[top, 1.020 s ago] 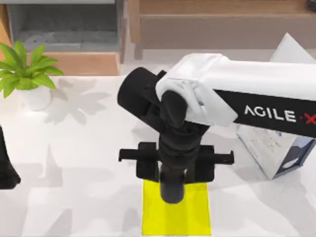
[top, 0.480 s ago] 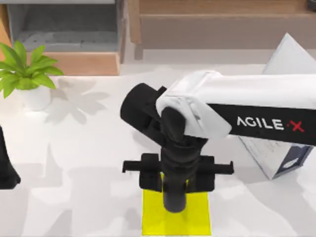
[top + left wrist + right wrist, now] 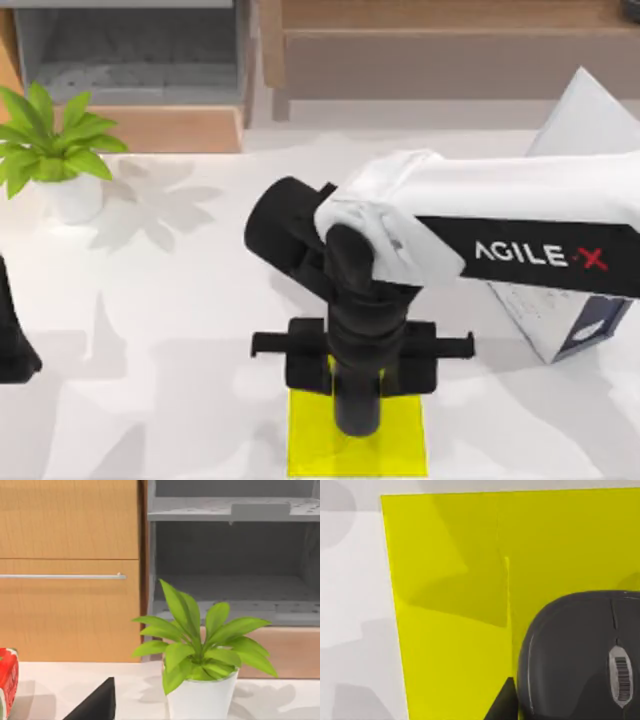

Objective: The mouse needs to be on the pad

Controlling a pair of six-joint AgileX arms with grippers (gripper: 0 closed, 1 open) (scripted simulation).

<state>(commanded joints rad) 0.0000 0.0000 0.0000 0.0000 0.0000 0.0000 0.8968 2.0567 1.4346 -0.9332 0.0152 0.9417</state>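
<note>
The pad (image 3: 310,450) is a bright yellow square at the table's front centre. My right arm reaches in from the right and points down over the pad's back edge, and its gripper (image 3: 358,400) is under the wrist there. In the right wrist view the dark grey mouse (image 3: 570,650) hangs close over the pad (image 3: 450,580). One black fingertip (image 3: 505,700) presses against the mouse's side. The mouse casts a shadow on the yellow sheet. My left arm (image 3: 12,340) is parked at the table's left edge.
A potted green plant (image 3: 50,150) stands at the back left, also in the left wrist view (image 3: 200,655). A white bag (image 3: 570,310) stands at the right behind the right arm. Wooden cabinets and a grey shelf (image 3: 130,60) line the back. A red object (image 3: 7,680) sits near the left arm.
My right arm has shifted a little toward the table's front and covers more of the pad's back edge. The left arm has not moved.
</note>
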